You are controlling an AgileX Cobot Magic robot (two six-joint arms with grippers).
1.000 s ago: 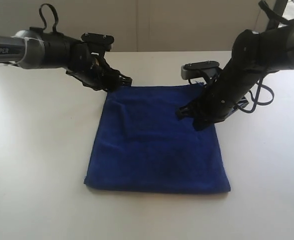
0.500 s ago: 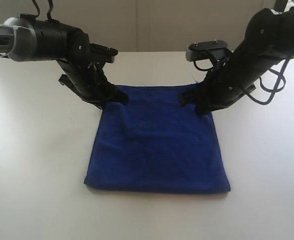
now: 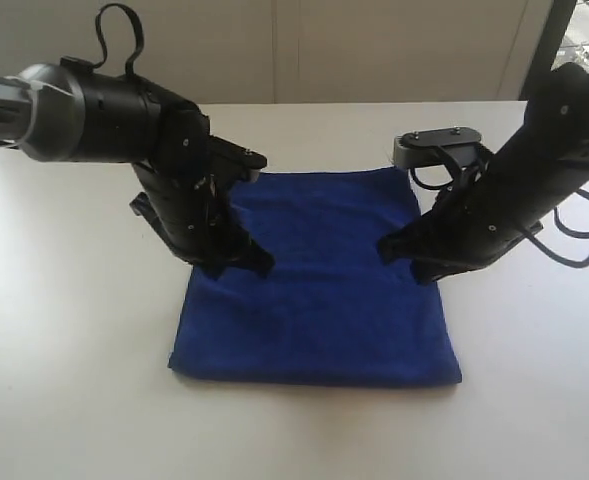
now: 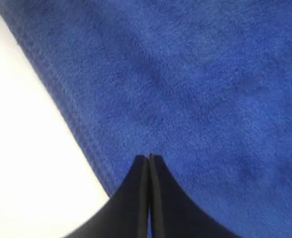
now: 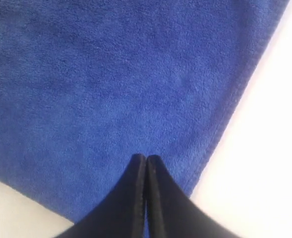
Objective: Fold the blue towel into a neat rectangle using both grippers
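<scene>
The blue towel (image 3: 319, 305) lies flat on the white table as a roughly square blue patch. My left gripper (image 3: 258, 267) is shut, its tip low over the towel just inside its left edge, about halfway along. My right gripper (image 3: 385, 250) is also shut, tip down near the towel's right edge at about the same depth. In the left wrist view the closed fingertips (image 4: 149, 157) point at the blue towel (image 4: 210, 74) beside its hem. In the right wrist view the closed fingertips (image 5: 146, 157) rest over the blue towel (image 5: 86, 74) next to its stitched edge. No cloth shows pinched between either pair.
The white table (image 3: 74, 380) spreads around the towel on all sides. A pale wall runs behind its far edge, with a window strip (image 3: 584, 40) at the far right. Cables loop off the right arm (image 3: 574, 225).
The left gripper has travelled from the towel's far left corner toward the near side along its left edge; the right has moved only a little nearer and to the right. The left gripper has shut. The towel lies as before.
</scene>
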